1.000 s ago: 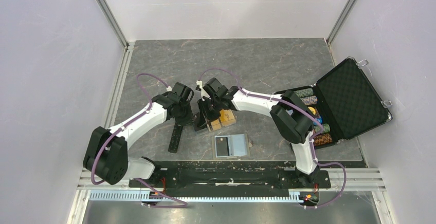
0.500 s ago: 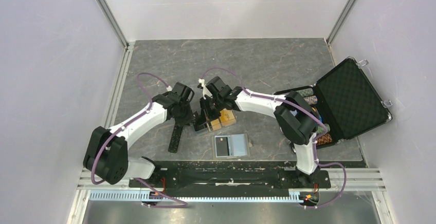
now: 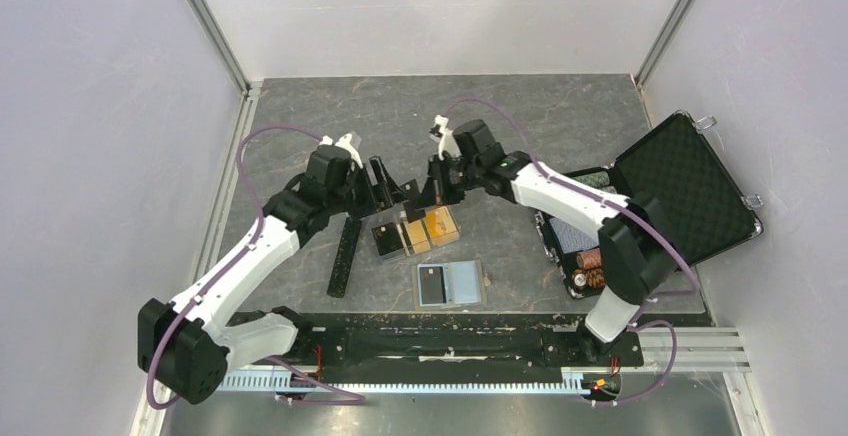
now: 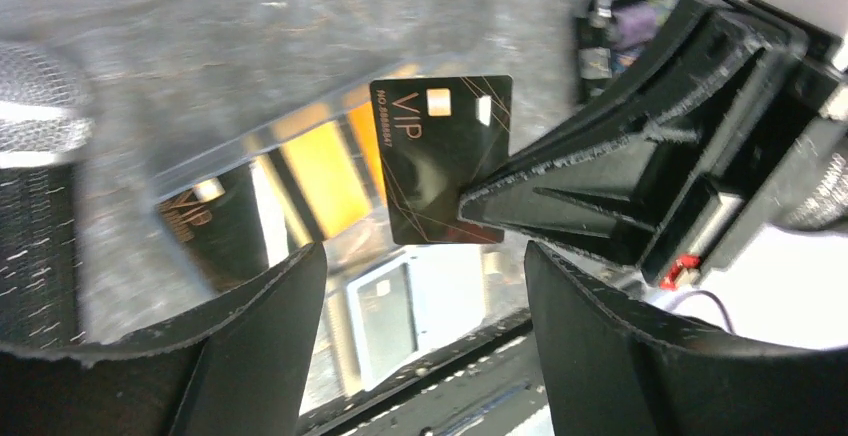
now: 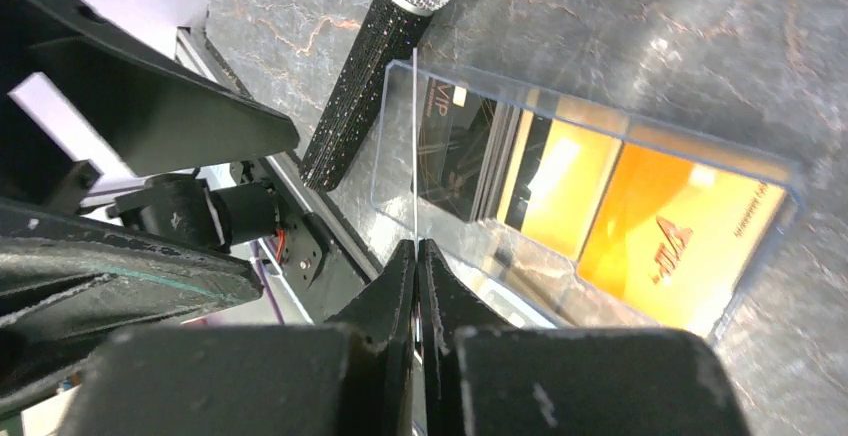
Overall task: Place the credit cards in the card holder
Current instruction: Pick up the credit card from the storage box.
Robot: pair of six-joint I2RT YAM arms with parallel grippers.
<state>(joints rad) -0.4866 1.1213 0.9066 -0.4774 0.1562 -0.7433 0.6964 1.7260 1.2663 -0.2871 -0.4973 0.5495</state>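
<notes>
As the right gripper [image 5: 416,248] raises a pinched black card [image 4: 440,156], the left gripper [image 4: 422,266] gapes empty at its 9 o'clock, a likely handover.

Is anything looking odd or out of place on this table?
One thing: a microphone lies beside the clear card box, unrelated to cards. Also the right claw pinches a black card in mid-air, not in the wallet.
</notes>
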